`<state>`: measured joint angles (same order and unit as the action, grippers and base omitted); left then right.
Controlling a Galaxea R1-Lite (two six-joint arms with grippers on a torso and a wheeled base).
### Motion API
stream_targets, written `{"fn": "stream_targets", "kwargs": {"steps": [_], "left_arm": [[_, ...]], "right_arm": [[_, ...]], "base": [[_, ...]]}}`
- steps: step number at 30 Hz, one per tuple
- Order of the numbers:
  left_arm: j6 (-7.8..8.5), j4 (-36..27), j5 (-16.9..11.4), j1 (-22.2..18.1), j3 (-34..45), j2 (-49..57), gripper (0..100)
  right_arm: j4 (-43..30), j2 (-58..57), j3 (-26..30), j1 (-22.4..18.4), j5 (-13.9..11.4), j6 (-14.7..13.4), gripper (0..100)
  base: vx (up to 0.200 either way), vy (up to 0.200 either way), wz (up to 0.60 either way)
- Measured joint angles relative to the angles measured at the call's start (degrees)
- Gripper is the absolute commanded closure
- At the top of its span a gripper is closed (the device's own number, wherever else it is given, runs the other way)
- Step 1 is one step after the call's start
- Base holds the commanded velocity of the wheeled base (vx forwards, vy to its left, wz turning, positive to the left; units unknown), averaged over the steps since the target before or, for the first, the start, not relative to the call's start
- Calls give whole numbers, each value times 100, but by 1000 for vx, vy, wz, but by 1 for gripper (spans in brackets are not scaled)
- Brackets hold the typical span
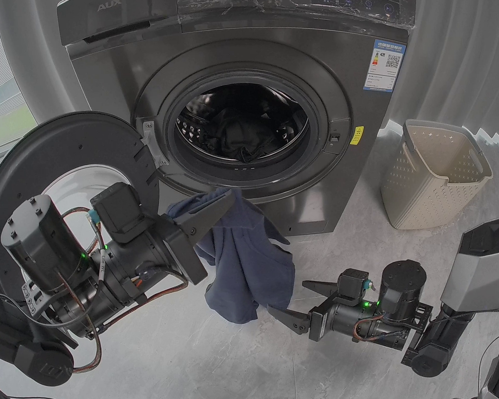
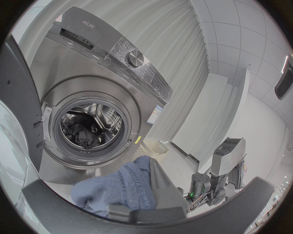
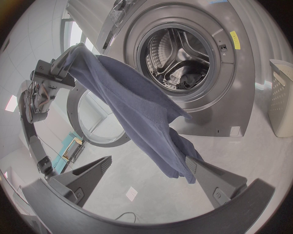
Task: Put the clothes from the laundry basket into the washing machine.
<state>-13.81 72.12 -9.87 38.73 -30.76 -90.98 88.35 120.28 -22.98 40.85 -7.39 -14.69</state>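
Laundry area, indoors.
You're facing a grey front-loading washing machine (image 1: 112,77) with its round door (image 1: 66,145) swung open, a perforated laundry basket (image 1: 432,173) just beside it, pale tiled floor (image 1: 184,348) underneath, and grey curtains (image 1: 457,51) behind.
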Motion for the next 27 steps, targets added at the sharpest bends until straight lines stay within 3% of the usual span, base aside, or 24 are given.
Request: {"fn": "stream_targets", "kwargs": {"steps": [12,13,19,27], "left_arm": [[0,5,2,0,-17,-12,100],[0,2,5,-1,-17,-12,100],[5,5,22,-50,5,-15,100],[5,5,41,-191,33,-12,100]], "right_arm": [[4,540,-750,-43,-13,-110,0],[1,568,-797,-43,-16,-110,100],[6,621,-965,-30,-11,-107,100],[-2,265,-789,-52,4,-134,100]], "base": [[0,0,0],[0,0,0],[0,0,0],[0,0,0]]}}
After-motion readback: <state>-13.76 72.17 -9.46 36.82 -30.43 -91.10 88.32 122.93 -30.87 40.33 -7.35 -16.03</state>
